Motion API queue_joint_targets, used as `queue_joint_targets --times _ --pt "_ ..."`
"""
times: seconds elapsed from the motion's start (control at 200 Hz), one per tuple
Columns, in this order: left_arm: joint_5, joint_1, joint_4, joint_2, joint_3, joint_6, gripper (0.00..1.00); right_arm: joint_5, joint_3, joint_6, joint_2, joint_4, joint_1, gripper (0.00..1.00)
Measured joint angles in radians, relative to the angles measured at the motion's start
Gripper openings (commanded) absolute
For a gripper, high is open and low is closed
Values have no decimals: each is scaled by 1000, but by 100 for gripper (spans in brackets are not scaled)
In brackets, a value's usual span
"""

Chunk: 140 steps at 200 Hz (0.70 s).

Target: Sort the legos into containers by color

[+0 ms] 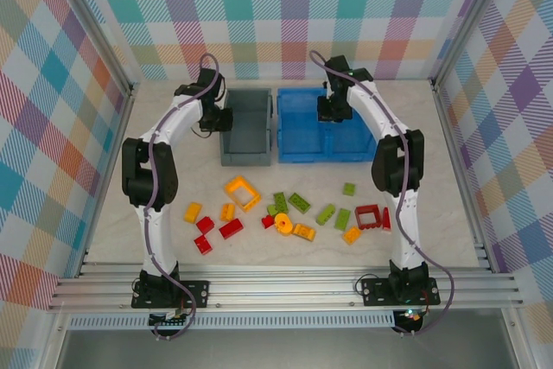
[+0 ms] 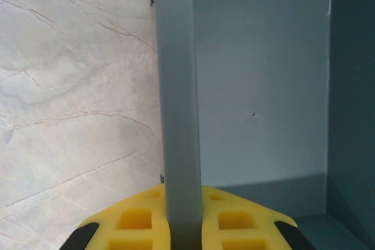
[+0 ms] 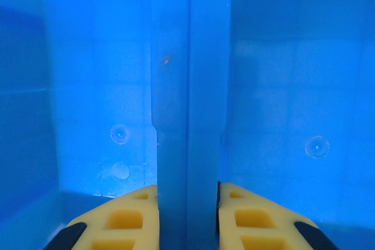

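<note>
From my station, the legos [image 1: 285, 218] all lie loose on the bench [image 1: 432, 213], in a ragged band running left to right between the arm bases and the bins. The hollow yellow-orange frame [image 1: 242, 193] sits skewed, its long axis on a diagonal. The red frame [image 1: 369, 216] lies squarer to the bench edge, long side left to right. One green brick [image 1: 300, 203] points diagonally, and the round yellow piece [image 1: 283, 225] sits near the middle of the band.

The grey bin [image 1: 246, 160] and the blue bin [image 1: 302, 157] stand side by side at the far part of the bench, almost touching. The grey one is longer front to back, the blue one wider left to right, with its divider [image 3: 187, 86] running front to back. The grey floor looks bare where I can see it, and both blue compartments show plain blue floor on the right wrist camera.

The left jaws are pinching the grey bin's left wall [image 2: 179, 86], a yellow pad [image 2: 135, 221] on either side of it, with the bench [image 2: 70, 86] outside. The right jaws are pinching the blue divider between their pads [image 3: 126, 218].
</note>
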Motion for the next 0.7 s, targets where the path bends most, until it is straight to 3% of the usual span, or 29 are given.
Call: queue_joint_targets --times 0.16,0.44,0.55,0.7 --pt "0 -3 1 0 0 -15 0 -6 39 13 23 -6 15 13" --pt "-4 -6 -2 -5 0 -48 41 -21 40 23 23 -3 17 45" --pt "-20 -8 -19 -37 0 -66 49 -25 40 26 6 -3 20 52" --pt "-47 -8 -37 -145 0 -113 51 -21 17 26 -80 -2 21 55"
